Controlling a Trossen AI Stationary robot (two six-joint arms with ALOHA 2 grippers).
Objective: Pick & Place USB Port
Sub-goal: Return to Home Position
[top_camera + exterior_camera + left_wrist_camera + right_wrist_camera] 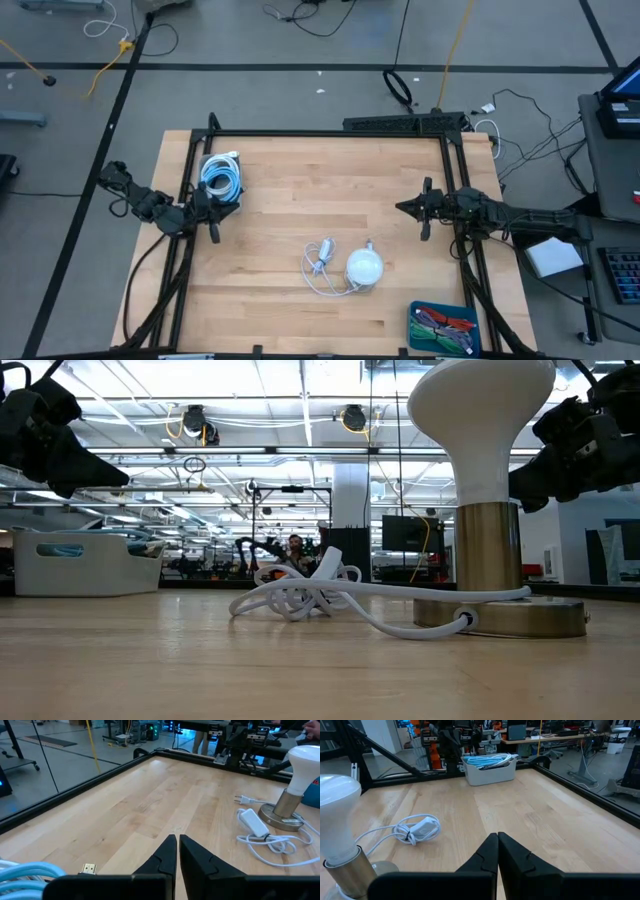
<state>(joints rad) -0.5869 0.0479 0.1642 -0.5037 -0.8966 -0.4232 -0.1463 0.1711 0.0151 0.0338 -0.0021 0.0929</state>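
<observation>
A white bin holding coiled light-blue cables stands on the table near its left edge. A metal plug on one cable shows beside the blue coils in the left wrist view. My left gripper hovers just on the near side of the bin, shut and holding nothing. My right gripper hovers over the right part of the table, also shut and holding nothing. Both sit above the table top in the low view.
A white-globed lamp on a brass base stands in the near middle of the table. Its white cord and adapter lie coiled to its left. A blue tray of small items sits at the near right corner. Bare wood lies between the arms.
</observation>
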